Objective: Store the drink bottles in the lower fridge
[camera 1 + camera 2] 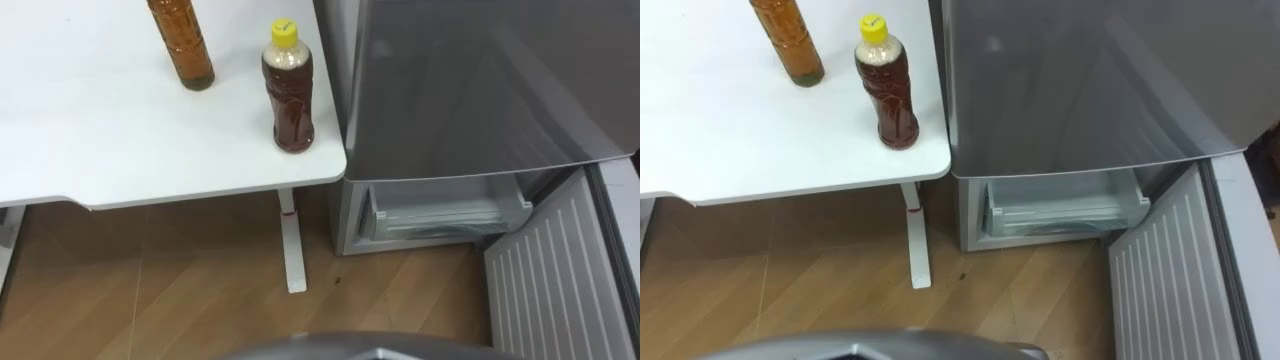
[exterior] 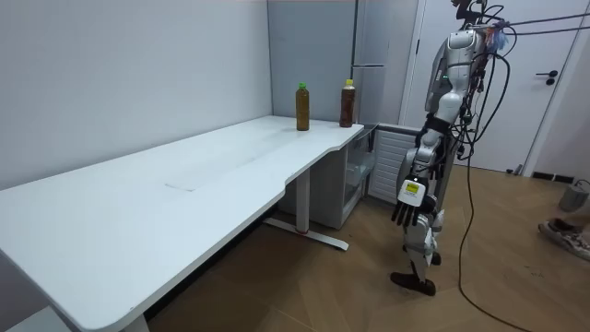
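We find both drinks, the yellow-capped bottle point(image 1: 288, 95) and the second bottle point(image 1: 182, 45), upright on the desk point(image 1: 100, 130) at its fridge-side corner. Beside the desk the lower fridge point(image 1: 440, 215) stands open, presumably for loading. The left hand point(image 2: 407, 210) hangs clear of the desk, fingers relaxed and empty.
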